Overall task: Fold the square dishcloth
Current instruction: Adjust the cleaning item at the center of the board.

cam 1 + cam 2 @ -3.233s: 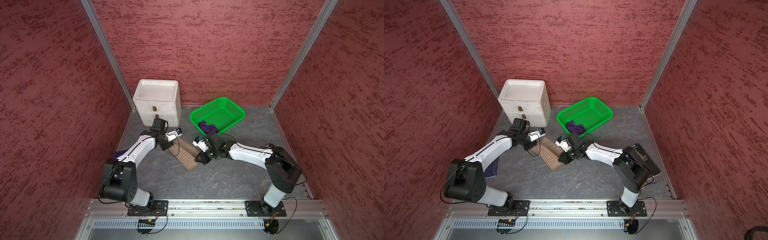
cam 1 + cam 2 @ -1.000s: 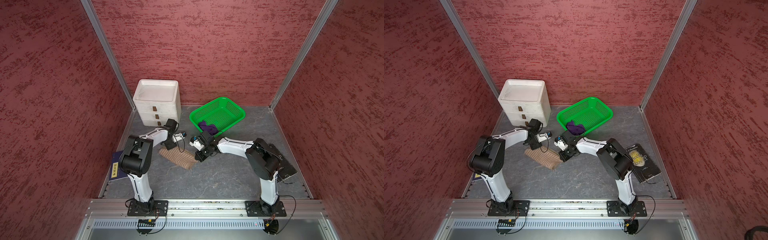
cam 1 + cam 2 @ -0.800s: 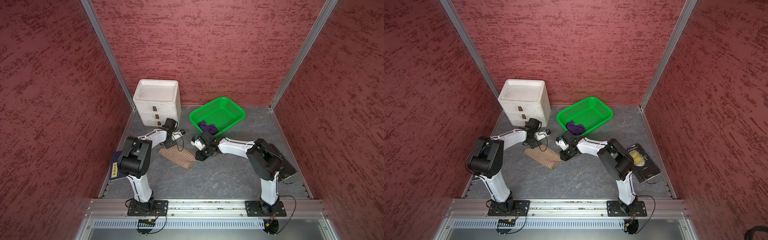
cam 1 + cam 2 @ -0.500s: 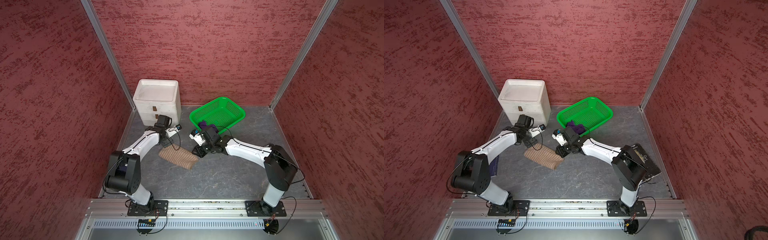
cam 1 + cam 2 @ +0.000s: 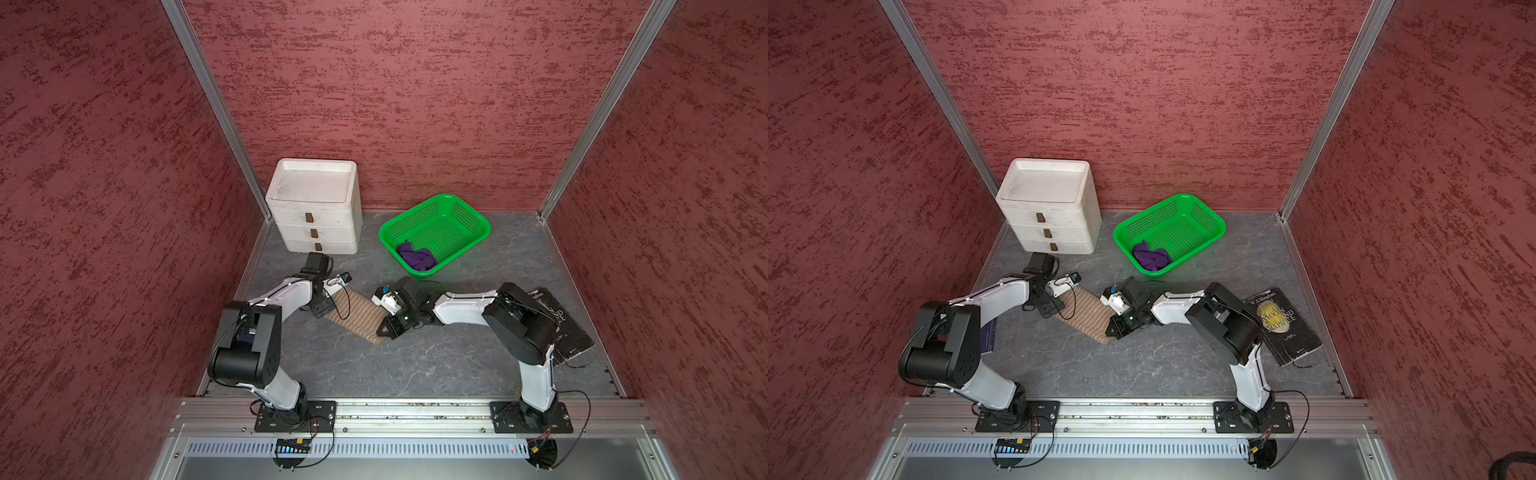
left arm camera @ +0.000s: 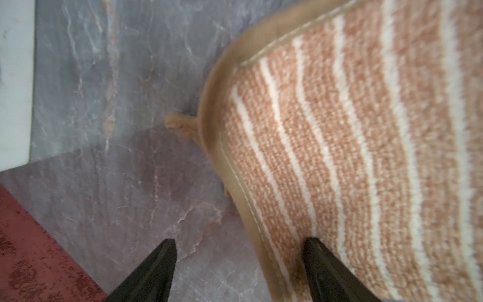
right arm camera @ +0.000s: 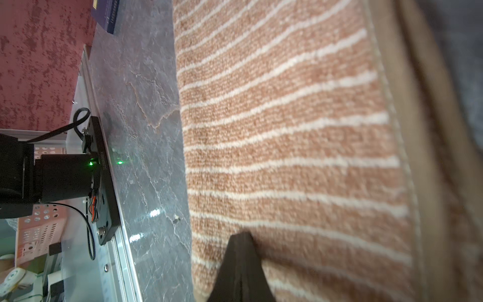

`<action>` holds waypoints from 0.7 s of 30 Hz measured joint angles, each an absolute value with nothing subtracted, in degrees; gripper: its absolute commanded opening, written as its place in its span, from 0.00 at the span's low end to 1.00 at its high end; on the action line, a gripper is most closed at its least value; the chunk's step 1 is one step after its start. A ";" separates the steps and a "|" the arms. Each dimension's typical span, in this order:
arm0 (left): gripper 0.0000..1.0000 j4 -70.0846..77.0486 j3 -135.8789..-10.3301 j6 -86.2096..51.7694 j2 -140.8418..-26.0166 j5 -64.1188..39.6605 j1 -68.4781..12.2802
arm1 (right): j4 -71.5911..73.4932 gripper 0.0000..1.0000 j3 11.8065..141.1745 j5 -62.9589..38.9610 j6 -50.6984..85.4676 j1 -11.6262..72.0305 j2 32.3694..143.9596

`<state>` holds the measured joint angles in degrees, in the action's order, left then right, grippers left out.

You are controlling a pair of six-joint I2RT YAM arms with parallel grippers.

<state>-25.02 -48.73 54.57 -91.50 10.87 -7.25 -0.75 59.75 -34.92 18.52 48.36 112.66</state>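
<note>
The square dishcloth [image 5: 357,318] [image 5: 1090,316], tan with thin white stripes, lies folded into a strip on the grey table [image 5: 415,365]. At the cloth's far left end my left gripper [image 5: 322,309] [image 6: 239,244] is open. One of its fingers is over the cloth and the other over bare table, with the hemmed edge loose between them. My right gripper [image 5: 384,330] [image 7: 241,238] is shut, its tip on the striped cloth [image 7: 287,130] near the near right end, holding nothing.
A white drawer unit [image 5: 313,212] stands at the back left. A green basket [image 5: 459,255] behind the cloth holds a purple rag [image 5: 415,257]. A black book [image 5: 1283,324] lies at the right, and a blue book [image 5: 988,336] under the left arm.
The left gripper has opened and drawn back to the cloth's left end. The right gripper has closed fully and moved down to the cloth's near right corner. The cloth stays folded.
</note>
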 measured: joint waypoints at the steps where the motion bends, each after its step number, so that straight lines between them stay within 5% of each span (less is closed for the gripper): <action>1: 0.80 -23.81 -48.99 54.70 -92.03 11.77 -7.97 | 0.99 0.00 57.91 -34.89 19.55 48.62 111.81; 11: 0.82 -12.53 -57.14 54.26 -102.02 16.91 -21.10 | 24.34 0.00 38.94 -35.00 34.48 58.04 105.21; 17: 0.83 -14.00 -62.11 51.24 -102.30 7.14 -24.88 | 21.96 0.00 34.24 -33.52 37.01 52.77 88.99; 21: 0.83 -16.43 -63.70 49.25 -95.44 0.91 -21.06 | 19.14 0.00 40.18 -33.34 35.44 48.56 87.48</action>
